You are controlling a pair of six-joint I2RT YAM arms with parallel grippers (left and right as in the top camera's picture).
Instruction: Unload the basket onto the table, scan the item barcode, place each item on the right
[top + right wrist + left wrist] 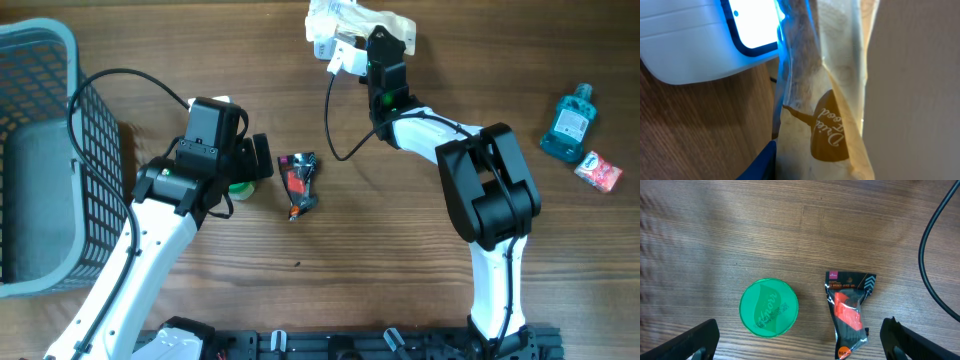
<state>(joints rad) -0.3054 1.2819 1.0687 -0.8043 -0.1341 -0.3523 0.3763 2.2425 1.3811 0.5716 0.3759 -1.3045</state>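
Left end effector [255, 160] hangs over the wooden worktop [400, 250] with its jaws spread wide and nothing between them; in the left wrist view its dark fingers [695, 340] sit at the two bottom corners. To its left, at the edge of the worktop, stands a grey mesh basket [100, 150]. Below the open jaws lies a round green tub [769, 307], lid up, with a black and orange packet [849, 312] flat on the wood just beside it to the right, the two apart. A black cable [328, 110] loops across the wood right of that packet.

Further right, at the far edge, the right end effector [368, 47] is closed on a cream pouch [390, 22], holding it up against a white scanner [328, 35]. In the right wrist view the pouch [835, 100] hangs just beside the scanner's lit window, blue light falling on its clear edge; whether a barcode faces the window cannot be told.

Well apart at the right side, a blue bottle [570, 125] lies on the wood with a small pink packet [598, 171] near it.
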